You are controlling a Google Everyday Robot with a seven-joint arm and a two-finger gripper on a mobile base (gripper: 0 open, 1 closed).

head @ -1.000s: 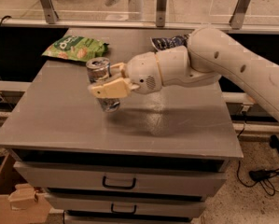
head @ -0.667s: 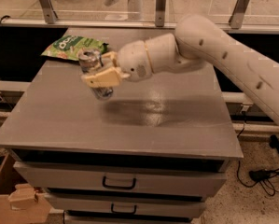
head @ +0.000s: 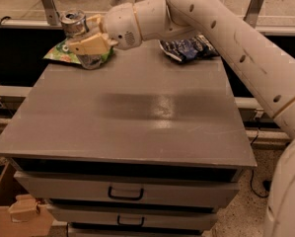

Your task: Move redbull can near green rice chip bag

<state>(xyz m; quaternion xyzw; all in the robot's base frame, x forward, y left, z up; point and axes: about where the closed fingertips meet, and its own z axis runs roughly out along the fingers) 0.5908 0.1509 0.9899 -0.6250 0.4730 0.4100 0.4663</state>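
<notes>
The redbull can (head: 76,26) is a slim silver can with a silver top. It is upright at the far left of the grey cabinet top (head: 137,107), held in my gripper (head: 86,41). The tan fingers (head: 90,44) are shut around its body. The green rice chip bag (head: 59,53) lies flat at the far left corner, right behind and under the can, mostly hidden by the can and gripper. My white arm (head: 221,38) reaches in from the right.
A dark blue-and-white snack bag (head: 186,48) lies at the far right of the top, under the arm. Drawers (head: 125,191) are below the front edge. A cardboard box (head: 18,211) stands on the floor at lower left.
My gripper has carried the can from the middle of the top toward the far left corner, up to the green bag.
</notes>
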